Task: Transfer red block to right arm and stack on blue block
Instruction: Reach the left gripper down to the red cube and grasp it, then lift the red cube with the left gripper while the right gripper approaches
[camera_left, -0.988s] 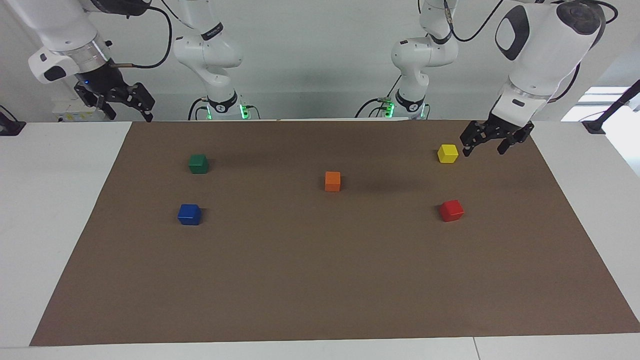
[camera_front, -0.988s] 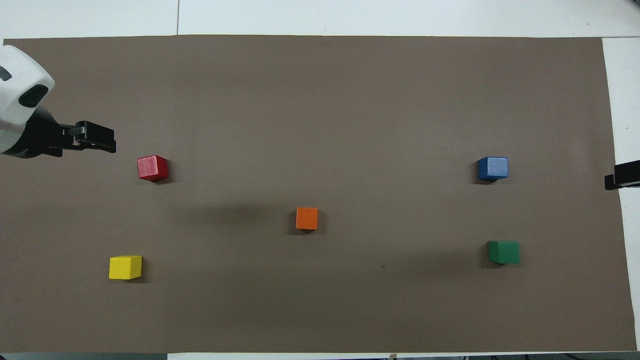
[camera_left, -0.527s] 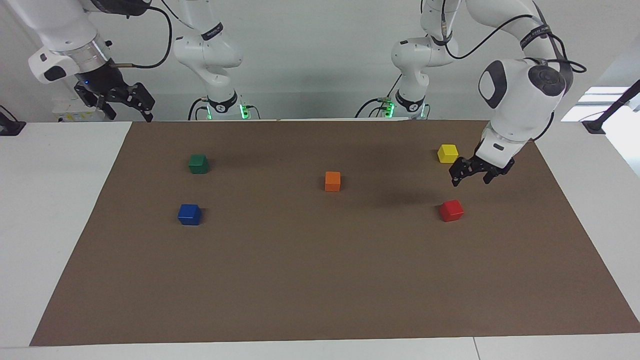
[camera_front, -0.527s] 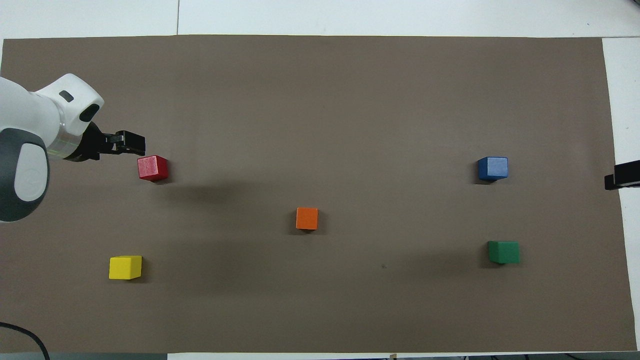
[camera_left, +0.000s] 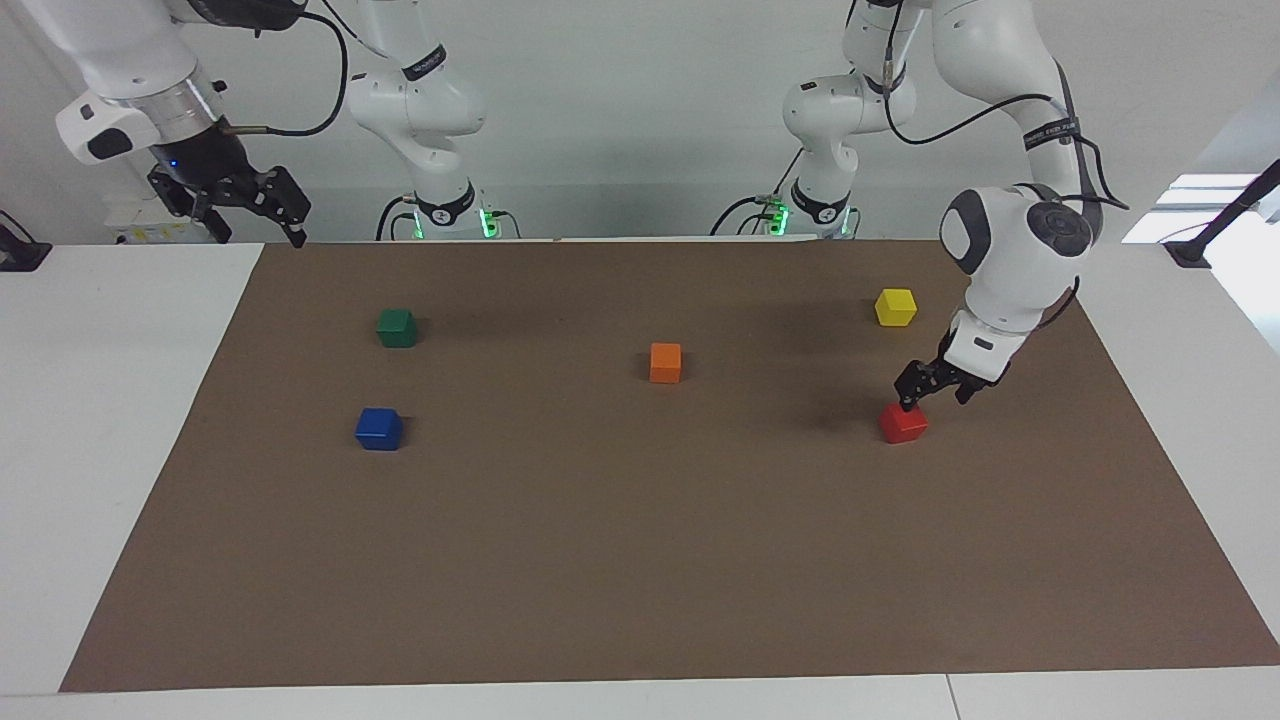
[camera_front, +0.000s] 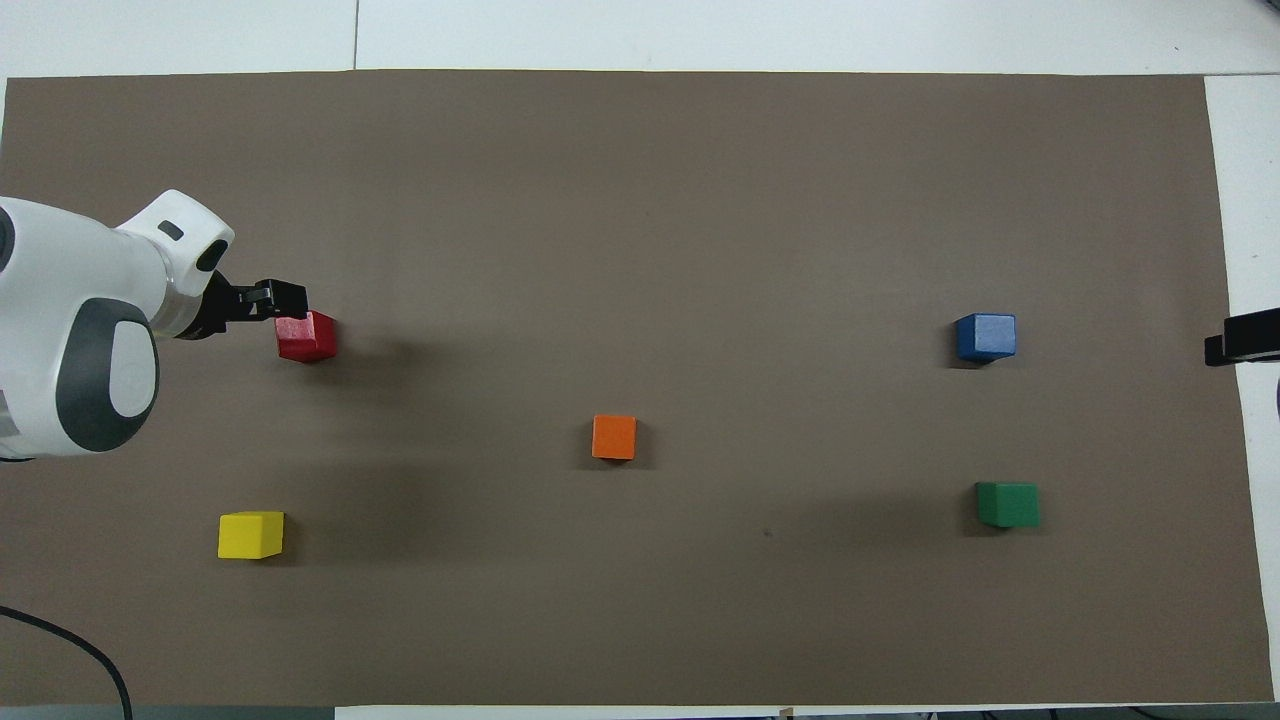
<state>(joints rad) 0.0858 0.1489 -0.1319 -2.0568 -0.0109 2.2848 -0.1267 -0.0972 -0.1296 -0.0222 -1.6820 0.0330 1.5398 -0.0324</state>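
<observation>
Dropped my left gripper (camera_left: 933, 390) down, now low over red block (camera_left: 903, 422), fingers apart, not yet closed. Red block unmoved on brown mat (camera_left: 640, 560), left arm's end. Blue block (camera_left: 379, 428) untouched. Right gripper (camera_left: 235, 205) waits raised, fingers spread.

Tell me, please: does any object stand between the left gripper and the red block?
Nothing visible does. The left gripper is open, just above the red block, with only bare mat between them. The yellow block sits nearer to the robots, off that path. The right gripper waits at its own end.
</observation>
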